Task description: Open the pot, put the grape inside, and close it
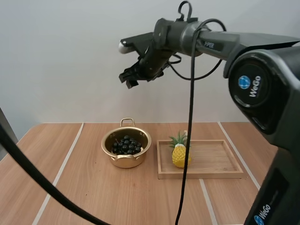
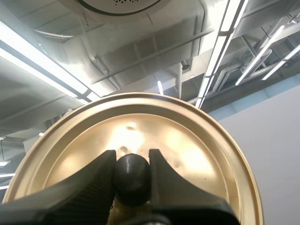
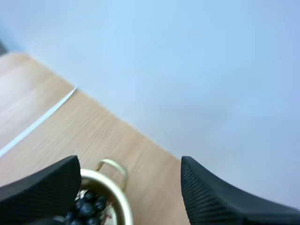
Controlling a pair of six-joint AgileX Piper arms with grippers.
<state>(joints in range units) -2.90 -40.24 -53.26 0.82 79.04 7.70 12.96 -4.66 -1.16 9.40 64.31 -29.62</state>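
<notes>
Knob (image 2: pixel 132 176) of lid (image 2: pixel 187 145) in left tool (image 2: pixel 132 159) (lid rim cut off)

Pot (image 1: pixel 123 162), lid (image 2: pixel 192 154) – glossy gold metal; tray (image 1: pixel 201 175), table (image 1: pixel 70 187) – matt wood.

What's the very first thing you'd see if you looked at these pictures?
A shiny gold pot full of dark grapes sits open in the middle of the table, with the right tool hanging open high above it. Beside the pot, a little yellow pineapple stands on a wooden tray. The left tool pinches the black knob of the gold lid.
</notes>
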